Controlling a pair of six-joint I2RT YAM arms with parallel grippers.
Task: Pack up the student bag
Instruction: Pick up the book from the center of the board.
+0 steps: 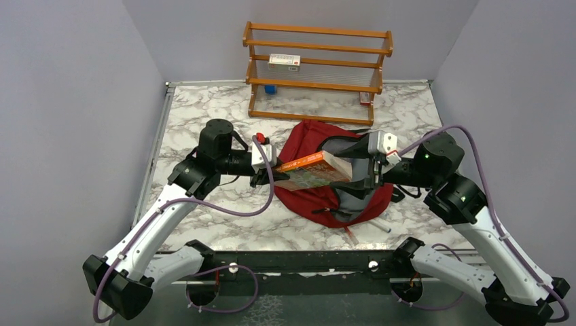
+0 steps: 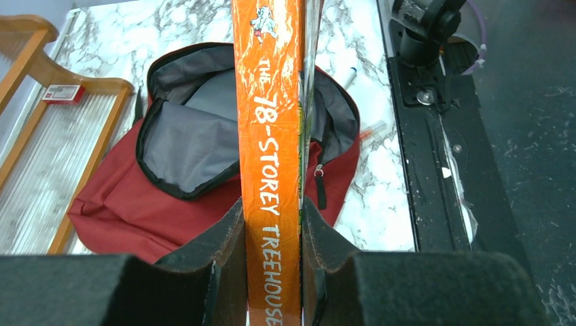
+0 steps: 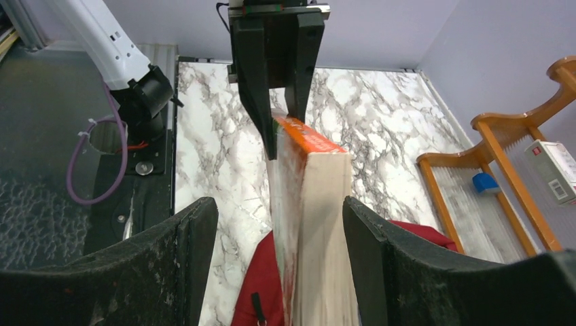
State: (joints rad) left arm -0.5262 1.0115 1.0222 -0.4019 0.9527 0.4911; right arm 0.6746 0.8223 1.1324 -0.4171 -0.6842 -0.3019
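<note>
The dark-red student bag [image 1: 306, 193] lies in the middle of the table, its mouth open and its grey lining [image 2: 197, 129] showing. My left gripper [image 1: 267, 166] is shut on the spine end of an orange book [image 1: 311, 170], "The 78-Storey Treehouse" [image 2: 270, 136], and holds it level above the bag. My right gripper [image 1: 371, 166] is open at the book's far end. In the right wrist view its fingers [image 3: 193, 231] stand either side of the book's page edge [image 3: 319, 224] with a gap on the left side. The left gripper [image 3: 277, 136] shows there clamping the book.
A wooden rack [image 1: 316, 68] stands at the back with a white box [image 1: 284, 61], a blue item [image 1: 270, 89] and a small red-white item [image 1: 365, 98]. Pens [image 1: 384, 227] lie on the marble by the bag's front right. Walls close three sides.
</note>
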